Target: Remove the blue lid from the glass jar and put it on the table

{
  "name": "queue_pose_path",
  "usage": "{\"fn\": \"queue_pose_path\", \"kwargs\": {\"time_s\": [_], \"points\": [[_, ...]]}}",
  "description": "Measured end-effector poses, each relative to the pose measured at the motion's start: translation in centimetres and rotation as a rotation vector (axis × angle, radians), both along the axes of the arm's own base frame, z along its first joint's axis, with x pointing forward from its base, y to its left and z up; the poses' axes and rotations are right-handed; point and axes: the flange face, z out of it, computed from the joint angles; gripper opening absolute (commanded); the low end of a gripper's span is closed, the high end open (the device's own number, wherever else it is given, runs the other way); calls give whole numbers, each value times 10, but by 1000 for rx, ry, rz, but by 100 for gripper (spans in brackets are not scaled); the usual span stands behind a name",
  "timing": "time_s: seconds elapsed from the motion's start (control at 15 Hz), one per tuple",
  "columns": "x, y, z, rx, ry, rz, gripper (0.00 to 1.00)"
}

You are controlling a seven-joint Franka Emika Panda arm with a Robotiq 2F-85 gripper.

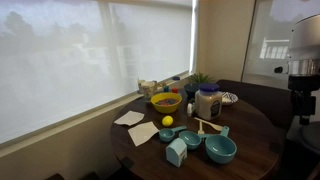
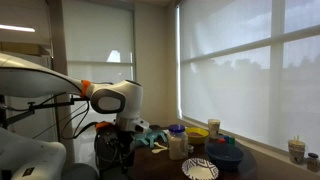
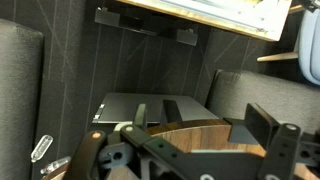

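Note:
The glass jar (image 1: 208, 104) with pale contents stands upright near the middle of the round dark wooden table (image 1: 250, 135). The blue lid (image 1: 208, 90) sits on its mouth. Jar (image 2: 178, 146) and lid (image 2: 177, 128) also show in the exterior view with the arm. My gripper (image 2: 120, 158) hangs at the table's edge, well away from the jar. In the wrist view the gripper (image 3: 197, 121) is open and empty over the table's curved edge (image 3: 190, 132). Jar and lid are out of the wrist view.
Around the jar are a yellow bowl (image 1: 166, 101), teal bowls (image 1: 220, 150), a lemon (image 1: 167, 121), paper napkins (image 1: 130, 118), small bottles (image 1: 150, 88) and a patterned plate (image 2: 200, 168). Grey chairs (image 3: 20, 90) stand below the table edge. Window blinds (image 1: 90, 50) run behind the table.

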Motion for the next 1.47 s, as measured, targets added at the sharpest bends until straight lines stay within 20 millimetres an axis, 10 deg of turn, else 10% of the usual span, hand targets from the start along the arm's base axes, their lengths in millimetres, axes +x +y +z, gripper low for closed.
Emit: {"fn": "queue_pose_path", "kwargs": {"time_s": [0.73, 1.47], "points": [[6, -2, 2, -1, -38, -8, 100], [123, 3, 64, 140, -365, -172, 100]]}}
